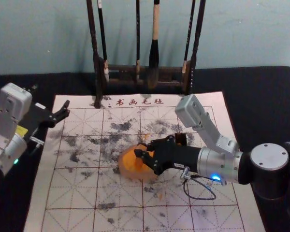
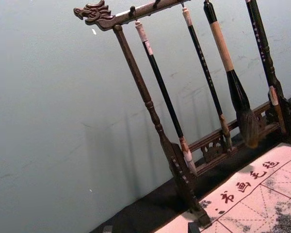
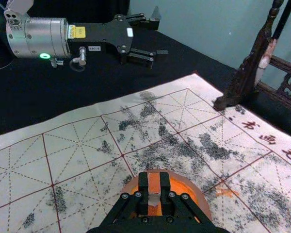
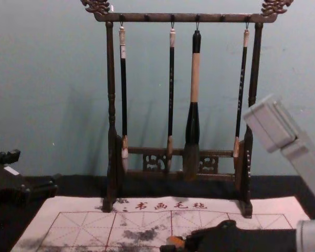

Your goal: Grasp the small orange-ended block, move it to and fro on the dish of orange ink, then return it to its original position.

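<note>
Block (image 3: pixel 154 187) clamped between the two black fingers of the right end effector (image 1: pixel 142 149), directly over the dish. Orange face and pale grey end turned toward the right wrist camera. Cannot tell from these angles whether touching the ink or just above.

Dish (image 1: pixel 126 169): round, with a broad translucent rim, on the mat (image 1: pixel 70 197) near its middle. Orange ink (image 3: pixel 178 187) inside, partly hidden behind the fingers. Right end effector reaching in from the robot's right, low over the mat, pressed firmly onto the block from both sides.

Just behind the right end effector in the head view: dark cylindrical object (image 1: pixel 180 139), partly covered. Cannot tell what.

Mat: off-white, red grid with dashed diagonals, red characters along the far edge. Many grey-black smudges across the grid; small orange smear (image 3: pixel 226 191) near the dish.

Left end effector (image 1: pixel 65 109) at the mat's left side, raised, well apart from the dish, fingers spread and with nothing between.

Beyond the mat: upright dark wooden rack (image 4: pixel 111 100), feet overlapping its far edge in the head view. Four hanging brushes, including a thick one (image 4: pixel 195 79) with a pale handle section. Black-covered tabletop (image 1: pixel 268 104) around the mat; pale blue-green wall (image 4: pixel 47 79) behind.
</note>
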{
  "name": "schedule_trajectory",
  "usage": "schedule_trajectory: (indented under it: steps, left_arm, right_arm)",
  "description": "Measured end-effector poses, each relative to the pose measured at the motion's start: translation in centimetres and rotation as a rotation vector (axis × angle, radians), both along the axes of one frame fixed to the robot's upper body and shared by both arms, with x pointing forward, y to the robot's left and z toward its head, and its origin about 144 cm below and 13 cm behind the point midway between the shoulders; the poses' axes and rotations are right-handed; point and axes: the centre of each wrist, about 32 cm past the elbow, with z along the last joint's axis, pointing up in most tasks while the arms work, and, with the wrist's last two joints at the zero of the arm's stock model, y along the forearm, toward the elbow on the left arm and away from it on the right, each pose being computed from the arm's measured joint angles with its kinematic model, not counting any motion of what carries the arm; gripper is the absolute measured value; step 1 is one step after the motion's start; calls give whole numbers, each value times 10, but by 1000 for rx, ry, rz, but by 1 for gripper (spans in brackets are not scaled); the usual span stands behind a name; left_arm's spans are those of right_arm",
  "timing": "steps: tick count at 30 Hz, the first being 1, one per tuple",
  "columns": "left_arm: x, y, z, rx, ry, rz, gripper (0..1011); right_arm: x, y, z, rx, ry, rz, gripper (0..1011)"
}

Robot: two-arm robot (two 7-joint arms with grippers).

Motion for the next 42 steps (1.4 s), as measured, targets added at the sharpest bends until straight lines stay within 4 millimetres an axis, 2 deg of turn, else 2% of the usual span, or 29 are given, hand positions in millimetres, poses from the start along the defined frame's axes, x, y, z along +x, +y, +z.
schedule_trajectory:
  steps: [20,42]
  left_arm:
    - [0,0,0,0,0,0,1001]
    - [0,0,0,0,0,0,1001]
  right_arm:
    - [17,11,0,-4,-16,0,129]
    - [21,2,3,-8,-34,-55,129]
